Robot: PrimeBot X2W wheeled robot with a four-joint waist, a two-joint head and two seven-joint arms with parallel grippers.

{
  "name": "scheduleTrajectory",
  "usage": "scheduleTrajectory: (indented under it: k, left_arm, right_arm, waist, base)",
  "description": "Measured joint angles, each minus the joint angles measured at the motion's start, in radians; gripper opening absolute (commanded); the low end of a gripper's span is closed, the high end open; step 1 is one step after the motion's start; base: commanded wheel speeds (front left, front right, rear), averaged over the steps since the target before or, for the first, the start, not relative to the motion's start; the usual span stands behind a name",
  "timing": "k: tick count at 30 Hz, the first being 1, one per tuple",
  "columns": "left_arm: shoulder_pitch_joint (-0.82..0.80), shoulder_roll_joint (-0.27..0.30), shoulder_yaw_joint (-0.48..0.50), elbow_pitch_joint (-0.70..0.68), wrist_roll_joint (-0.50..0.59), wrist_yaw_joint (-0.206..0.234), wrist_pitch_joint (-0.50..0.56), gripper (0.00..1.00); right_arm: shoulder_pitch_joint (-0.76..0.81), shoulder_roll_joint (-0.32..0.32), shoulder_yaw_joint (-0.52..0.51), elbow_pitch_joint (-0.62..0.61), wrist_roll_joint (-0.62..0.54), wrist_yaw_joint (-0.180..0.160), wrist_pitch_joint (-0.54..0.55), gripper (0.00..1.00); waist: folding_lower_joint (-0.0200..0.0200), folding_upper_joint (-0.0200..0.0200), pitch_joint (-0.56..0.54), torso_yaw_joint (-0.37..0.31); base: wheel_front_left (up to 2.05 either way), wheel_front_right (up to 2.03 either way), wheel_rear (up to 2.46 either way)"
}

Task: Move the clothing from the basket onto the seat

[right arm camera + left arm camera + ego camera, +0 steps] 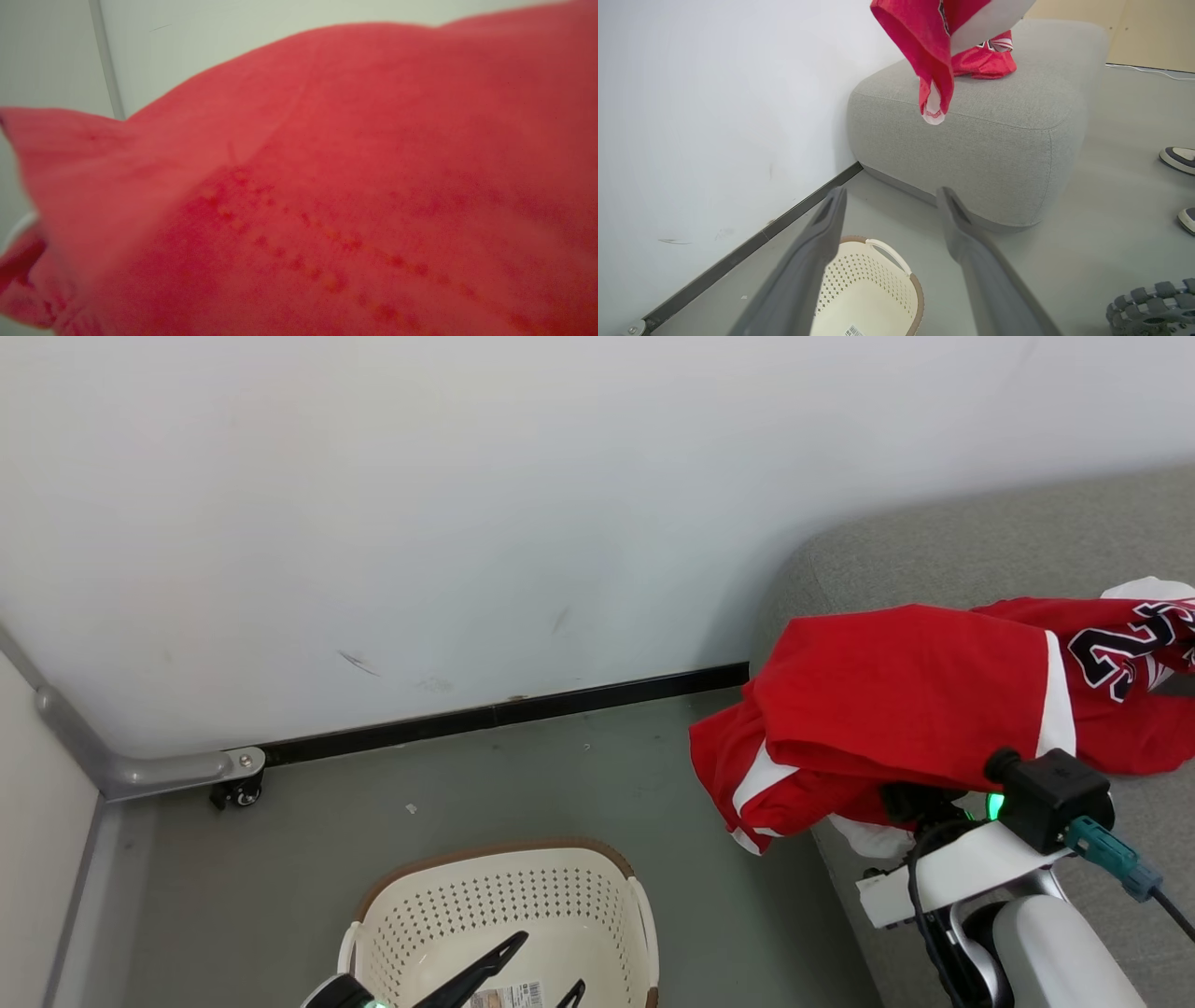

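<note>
I am looking at the grey-green seat (980, 541) against the wall, with the jersey (1130, 653) lying on top of it. A red garment (887, 700) is hanging above the seat's near corner, draping over my right gripper (915, 801), whose fingers are clamping it. The basket (504, 905) is sitting on the floor under my left gripper (892, 191), whose fingers are standing wide apart, holding nothing.

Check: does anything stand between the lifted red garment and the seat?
Nothing visible does. The red garment hangs over the seat at its corner, with bare cushion around; the jersey lies farther along.
</note>
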Motion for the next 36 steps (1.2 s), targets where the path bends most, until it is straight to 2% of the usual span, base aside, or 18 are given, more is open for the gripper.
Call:
scheduleTrajectory:
  k: [15,36]
  left_arm:
    - [0.023,-0.012,-0.007,-0.035,0.007,0.0,0.0,1.0]
    - [-0.006,-0.015,-0.127,-0.068,-0.011,0.0,0.0,1.0]
  right_arm:
    - [0.002,0.001,-0.036,-0.009,-0.007,0.0,0.0,0.0]
    - [0.102,0.008,-0.208,-0.076,-0.044,0.0,0.0,0.0]
  waist:
    - [0.0,0.0,0.003,-0.01]
    - [0.0,0.0,0.009,-0.095]
  base:
    - [0.0,0.0,0.0]
    - [0.0,0.0,0.0]
